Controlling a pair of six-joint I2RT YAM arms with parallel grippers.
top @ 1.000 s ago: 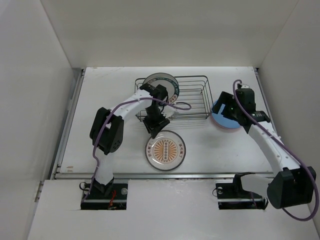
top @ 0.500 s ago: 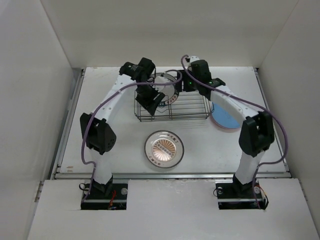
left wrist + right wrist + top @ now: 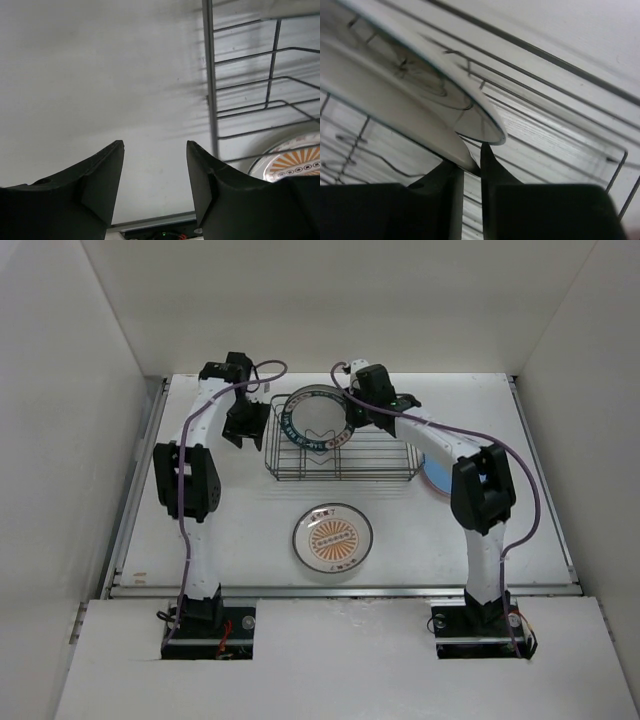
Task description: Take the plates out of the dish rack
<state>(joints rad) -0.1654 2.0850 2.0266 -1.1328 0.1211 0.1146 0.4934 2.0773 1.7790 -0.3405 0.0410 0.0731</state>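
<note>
**Both arms back at the rack; right gripper closes on the next plate**

Nearest us, the orange-patterned plate lies flat on the counter, at 6 o'clock from the dish rack. A second ago the left arm hung over it; now it sits alone, so we count it as unloaded. The blue plate lies at about 4 o'clock from the rack, half hidden under the right arm, which has also left it.

Further back, the left gripper has swung to the rack's 9 o'clock end. Its fingers are parted with nothing between them, just outside the wire.

The green-lettered plate leans in the rack's far-left slots. The right gripper has come to its 3 o'clock rim and narrowed from wide open, and a white plate edge is pinched between its fingers. We judge this to be that plate's rim, grasped but not yet lifted, so the next unloading is about to start.
</note>
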